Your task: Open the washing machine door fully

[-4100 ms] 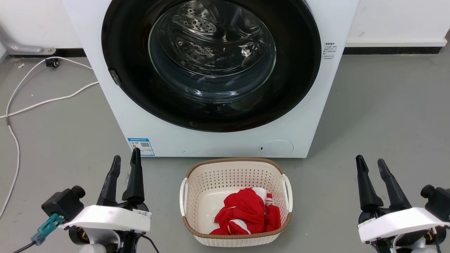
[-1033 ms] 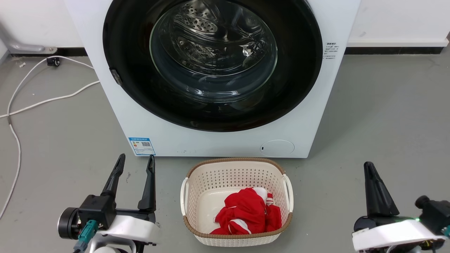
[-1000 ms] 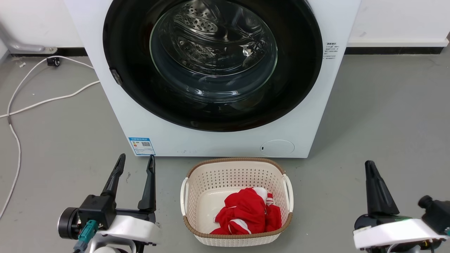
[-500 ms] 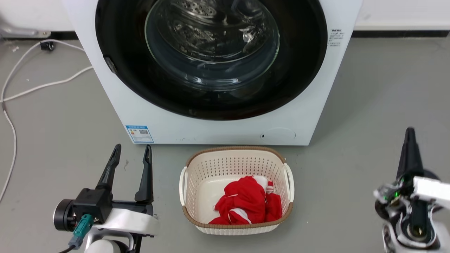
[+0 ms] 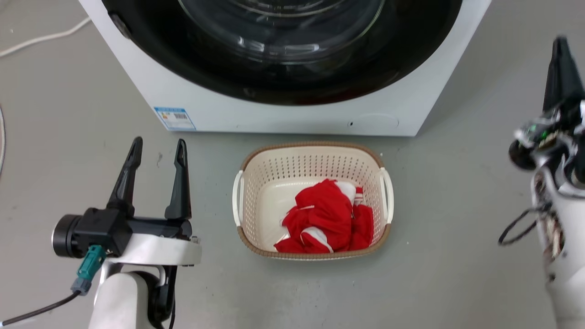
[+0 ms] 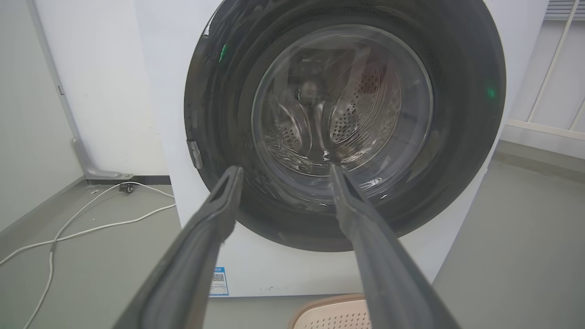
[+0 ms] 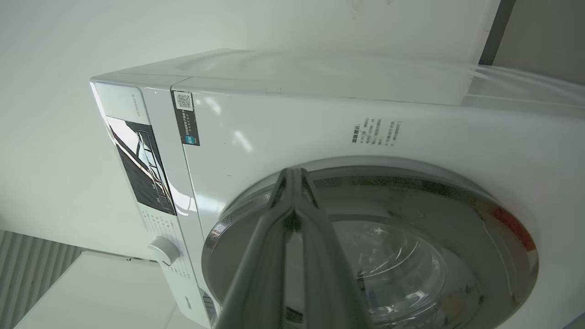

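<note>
The round glossy black glass-centred washing machine door [image 6: 461, 151] stands slightly ajar at the front of the white boxy washing machine [image 5: 283, 119] — rigid, slick, probably heavy, best caught at the free right edge of its rim — while the left gripper [image 5: 158, 141] spreads its fingers wide and the right gripper [image 7: 292, 176] presses its together, both empty.
</note>
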